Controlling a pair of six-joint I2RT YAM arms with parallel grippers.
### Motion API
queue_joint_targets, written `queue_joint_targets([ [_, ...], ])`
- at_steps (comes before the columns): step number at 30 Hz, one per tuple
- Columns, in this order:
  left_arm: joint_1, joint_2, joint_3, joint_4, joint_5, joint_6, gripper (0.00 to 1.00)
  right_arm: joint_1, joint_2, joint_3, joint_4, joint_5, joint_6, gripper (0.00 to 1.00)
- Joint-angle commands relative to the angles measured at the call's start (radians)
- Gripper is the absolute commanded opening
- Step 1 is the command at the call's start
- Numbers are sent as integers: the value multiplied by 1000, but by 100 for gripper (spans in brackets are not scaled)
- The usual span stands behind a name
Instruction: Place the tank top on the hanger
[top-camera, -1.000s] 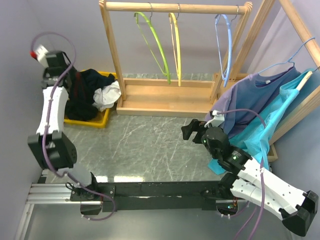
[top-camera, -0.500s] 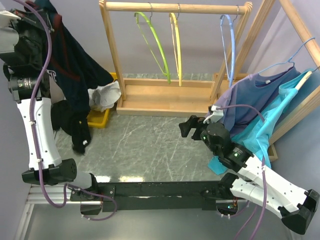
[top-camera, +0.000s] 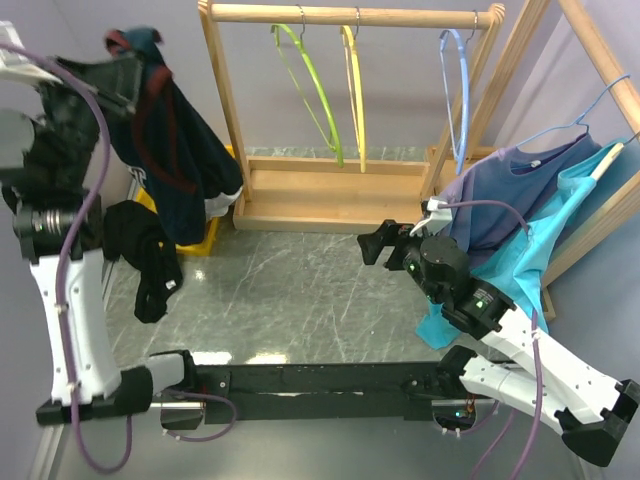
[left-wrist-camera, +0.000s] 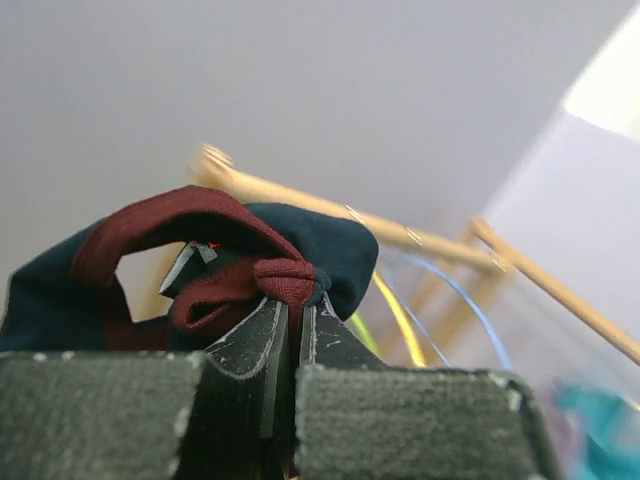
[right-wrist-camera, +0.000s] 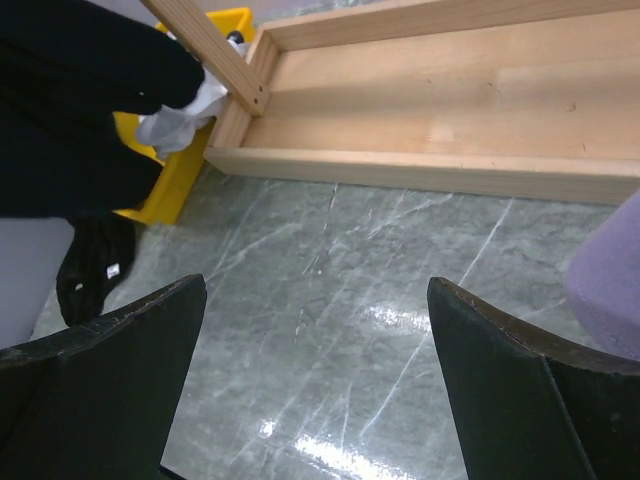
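My left gripper (top-camera: 128, 82) is high at the left in the top view, and the tank top (top-camera: 175, 165) dangles from it, apart from the hanger (top-camera: 312, 95) on the wooden rail (top-camera: 350, 14). From my left wrist, its jaws are pinched tight on the dark red trim. From my right wrist, my right gripper (right-wrist-camera: 315, 290) is spread wide with nothing in it, above the counter (right-wrist-camera: 330, 340).

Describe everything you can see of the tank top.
The tank top is dark navy cloth, soft and limp, with dark red trim edging its neck and armholes. It hangs in the air at the far left, beside the left post of the rack, draping in folds. The left gripper, shut, pinches a bunched fold of red trim at its top. A label shows inside the neck.
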Motion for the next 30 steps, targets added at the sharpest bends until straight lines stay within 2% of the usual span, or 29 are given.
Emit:
queue_joint_targets([
  [1,-166,-89,-95,-2,53,74,1,-1,-17,54,-14,9,-23,100],
  [2,-234,-101,-121,-22,41,85,1,-2,-17,57,-23,9,-20,100],
  [5,-329,-177,-334,12,53,69,1,-1,-19,59,-38,12,-12,100],
  [6,-354,-193,-456,25,56,62,1,-2,-25,50,-45,12,-11,100],
  [8,-441,-230,-576,64,53,62,1,-2,-40,37,-46,15,-12,100],
  [9,-478,-238,-684,76,46,70,1,-2,-46,28,-54,23,-11,100],
  [13,-682,-180,-880,114,29,73,2,-1,-59,5,-78,29,-17,100],
  [14,-773,-156,-911,148,17,70,8,-2,-59,2,-83,29,-18,100],
  [15,-815,-104,-954,154,-2,65,24,-2,-57,-12,-84,28,-19,100],
  [16,-852,-79,-966,156,-23,65,37,-2,-57,-19,-86,19,-19,100],
  [17,-898,-59,-974,138,-54,59,41,-2,-54,-36,-86,15,-14,100],
  [20,-908,-52,-1017,112,-184,-10,88,1,-48,-76,-84,-3,4,100],
  [21,-908,-77,-1034,90,-263,-31,89,2,-43,-87,-83,-12,11,100],
  [23,-906,-105,-1058,47,-319,-97,87,15,-25,-120,-69,-26,30,98],
  [27,-914,-144,-1097,-135,-471,-151,63,47,30,-185,-29,-24,58,92],
  [30,-943,-167,-1179,-162,-487,-172,56,73,95,-240,1,-5,83,83],
])
